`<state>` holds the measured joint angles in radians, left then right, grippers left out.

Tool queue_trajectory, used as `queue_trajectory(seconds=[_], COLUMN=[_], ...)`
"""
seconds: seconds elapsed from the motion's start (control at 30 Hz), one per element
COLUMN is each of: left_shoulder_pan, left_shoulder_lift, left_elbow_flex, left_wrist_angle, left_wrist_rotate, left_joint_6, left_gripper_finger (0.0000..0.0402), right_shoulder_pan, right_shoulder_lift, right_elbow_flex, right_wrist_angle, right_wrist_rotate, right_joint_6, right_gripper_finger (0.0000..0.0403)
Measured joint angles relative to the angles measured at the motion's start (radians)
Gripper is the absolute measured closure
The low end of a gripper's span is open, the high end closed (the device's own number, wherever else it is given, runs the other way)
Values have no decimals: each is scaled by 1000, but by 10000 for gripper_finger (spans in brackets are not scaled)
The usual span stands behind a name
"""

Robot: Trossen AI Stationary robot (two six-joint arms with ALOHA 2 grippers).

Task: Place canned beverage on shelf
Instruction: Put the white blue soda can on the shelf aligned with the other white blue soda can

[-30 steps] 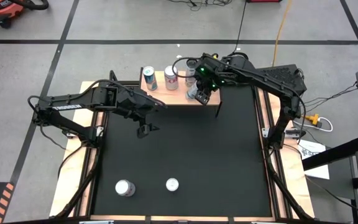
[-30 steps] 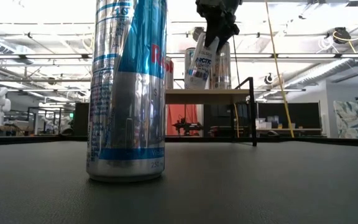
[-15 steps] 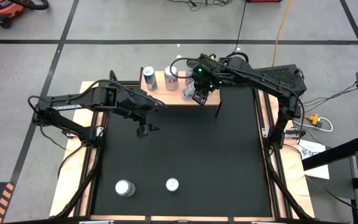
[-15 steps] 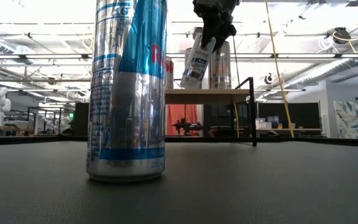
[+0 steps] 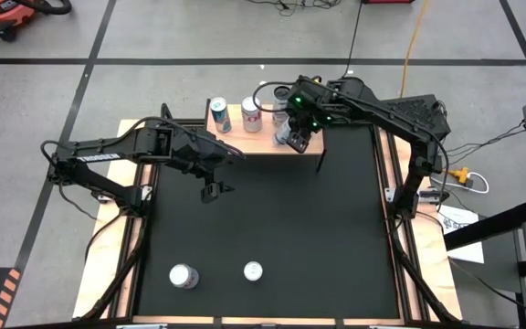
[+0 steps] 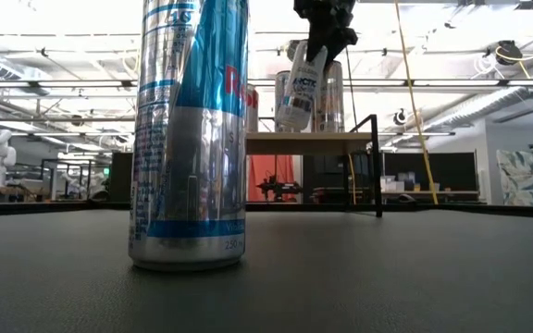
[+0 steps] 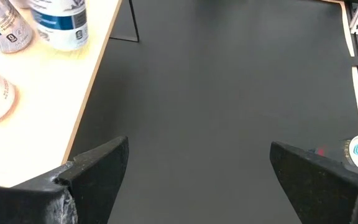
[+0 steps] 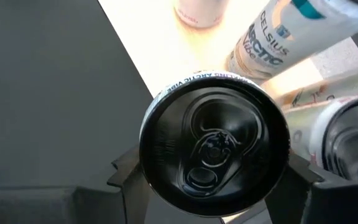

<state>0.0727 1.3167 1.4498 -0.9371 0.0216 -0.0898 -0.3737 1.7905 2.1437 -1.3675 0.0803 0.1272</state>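
Note:
The shelf [image 5: 236, 139], with a pale wood top and black legs, stands at the table's far edge; it also shows in the low view [image 6: 340, 141]. Four cans [image 5: 218, 115] [image 5: 252, 115] [image 5: 279, 117] stand on it. My right gripper [image 5: 292, 137] is shut on a white can with a black lid [image 8: 215, 143] above the shelf's right part. In the low view this can [image 6: 302, 88] is tilted. My left gripper [image 5: 214, 189] is open and empty over the mat, near the shelf's front edge [image 7: 92, 93]. My right gripper pinches the white can's upper wall just below the lid [image 8: 151, 168] between its two fingers [image 8: 300, 177], one on each side. The fingers come from above, pointing down. The can hangs tilted, its bottom [image 6: 290, 123] swung toward the table's left, just above the shelf top.
Two more cans [image 5: 183, 275] [image 5: 253, 270] stand on the black mat near the table's front edge; one fills the low view's left [image 6: 188, 139]. The shelf's right end [image 5: 322, 137] is bare. The mat's middle is open.
My right gripper has swung a little toward the table's left and back again with the white can. The can tipped further over and then came back partway; it stays tilted above the shelf.

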Motion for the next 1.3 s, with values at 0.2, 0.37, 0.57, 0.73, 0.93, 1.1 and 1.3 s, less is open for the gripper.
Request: queue_trajectory(seconds=[0.2, 0.37, 0.57, 0.73, 0.93, 1.1, 1.3], left_shoulder_pan=[0, 0, 0, 0, 0, 0, 0], left_shoulder_lift=[0, 0, 0, 0, 0, 0, 0], left_elbow_flex=[0, 0, 0, 0, 0, 0, 0], left_wrist_angle=[0, 0, 0, 0, 0, 0, 0], left_wrist_rotate=[0, 0, 0, 0, 0, 0, 0], left_joint_6=[-2, -2, -2, -2, -2, -2, -2], left_gripper_finger=[8, 8, 8, 8, 8, 8, 8], right_shoulder_pan=[0, 0, -4, -6, -5, -5, -5], right_shoulder_lift=[0, 0, 8, 21, 25, 26, 26], right_elbow_flex=[0, 0, 0, 2, 2, 2, 2], right_wrist_angle=[-4, -4, -2, -5, -14, -11, -7], right_wrist_rotate=[-3, -3, -4, -4, -4, -6, -7], right_joint_6=[-11, -14, -17, -19, -84, -86, -55], right_gripper_finger=[186, 186, 186, 186, 185, 185, 185])
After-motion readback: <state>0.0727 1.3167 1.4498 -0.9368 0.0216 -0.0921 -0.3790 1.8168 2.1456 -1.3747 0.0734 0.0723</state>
